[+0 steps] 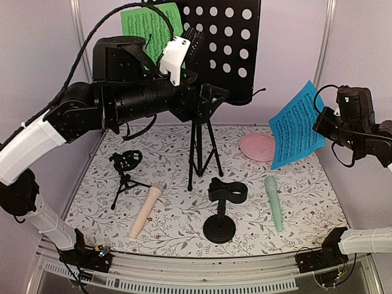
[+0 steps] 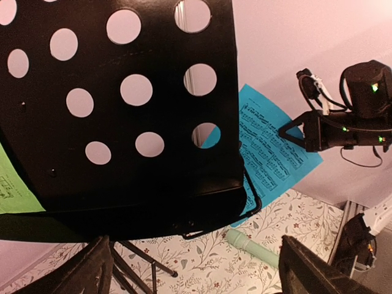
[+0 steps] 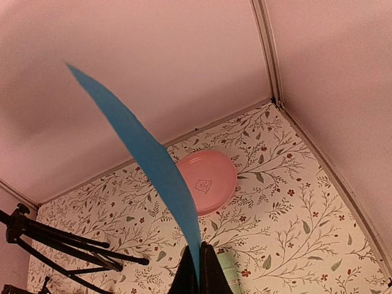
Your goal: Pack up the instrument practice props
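Observation:
The black perforated music stand [image 1: 214, 43] stands at the back centre with a green page [image 1: 150, 24] on it. My left gripper [image 1: 211, 98] is open and empty, just in front of the stand's ledge [image 2: 122, 110], with the green page's corner [image 2: 12, 184] at the left. My right gripper [image 3: 199, 272] is shut on the blue page [image 1: 298, 125], held in the air at the right; the page shows edge-on in the right wrist view [image 3: 147, 159]. The beige mic [image 1: 146, 211] and the mint mic [image 1: 274, 202] lie on the mat. Two black mic holders [image 1: 125, 165] [image 1: 223, 208] stand in front.
A round pink plate [image 1: 257, 147] lies under the blue page, also in the right wrist view [image 3: 205, 180]. The stand's tripod legs [image 1: 199, 153] spread at mid-mat. Pink walls close in the back and sides. My left arm hangs over the left of the mat.

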Available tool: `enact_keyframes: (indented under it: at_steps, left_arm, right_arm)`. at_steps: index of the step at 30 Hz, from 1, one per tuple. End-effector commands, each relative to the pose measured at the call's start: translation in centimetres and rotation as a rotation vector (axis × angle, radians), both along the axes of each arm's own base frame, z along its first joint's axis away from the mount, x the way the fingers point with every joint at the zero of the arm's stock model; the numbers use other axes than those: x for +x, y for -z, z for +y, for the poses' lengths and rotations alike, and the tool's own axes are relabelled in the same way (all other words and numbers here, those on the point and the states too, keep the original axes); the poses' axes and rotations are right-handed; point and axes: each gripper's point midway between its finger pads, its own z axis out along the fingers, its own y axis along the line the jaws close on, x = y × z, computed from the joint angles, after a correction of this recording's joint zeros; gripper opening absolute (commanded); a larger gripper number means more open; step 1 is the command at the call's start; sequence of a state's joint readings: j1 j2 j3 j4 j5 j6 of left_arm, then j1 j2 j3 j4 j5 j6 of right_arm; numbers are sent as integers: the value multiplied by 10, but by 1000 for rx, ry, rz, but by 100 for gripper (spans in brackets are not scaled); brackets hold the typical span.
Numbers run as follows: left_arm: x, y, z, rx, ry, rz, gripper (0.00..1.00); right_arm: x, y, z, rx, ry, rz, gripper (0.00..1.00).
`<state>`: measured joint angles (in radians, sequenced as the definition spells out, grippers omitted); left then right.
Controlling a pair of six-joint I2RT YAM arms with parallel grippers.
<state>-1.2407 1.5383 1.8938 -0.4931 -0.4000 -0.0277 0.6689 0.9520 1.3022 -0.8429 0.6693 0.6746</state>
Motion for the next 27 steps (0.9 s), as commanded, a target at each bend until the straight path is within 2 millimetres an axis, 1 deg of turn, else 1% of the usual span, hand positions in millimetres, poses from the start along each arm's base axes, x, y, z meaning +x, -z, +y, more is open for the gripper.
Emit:
enact_keyframes:
  at_steps: [1,3,5,6,8,10,13,14,17,20,22,27]
  left_arm:
    - [-9,7,3,2,16,29,94]
    - [-12,9,7,0,17,39,94]
    - [-14,10,11,-2,14,49,93]
    - [-15,10,13,-2,12,54,93]
    - [-17,11,18,-7,6,64,92]
    - [-19,16,22,-5,3,77,92]
    - [-21,23,28,-8,-2,99,92]
    - [-21,23,31,-11,-5,104,92]
    - [-22,28,31,-3,-3,115,92]
    - [-22,29,31,3,0,117,92]
    - [-23,31,30,9,4,117,92]
    - [-24,37,28,21,13,128,92]
  right_arm:
    - [23,7,-18,52,-15,37,0]
    - [39,15,-41,71,13,67,0]
    - [49,25,-65,95,54,102,0]
    - [53,33,-77,103,80,127,0]
    - [51,49,-98,123,148,168,0]
    - [43,66,-112,127,222,194,0]
    - [27,97,-118,178,288,205,0]
    - [21,110,-118,196,305,217,0]
    - [1,149,-124,263,398,254,0]
    - [-17,181,-128,321,476,275,0]
    - [-27,199,-130,347,517,288,0]
    - [-46,222,-135,401,592,279,0]
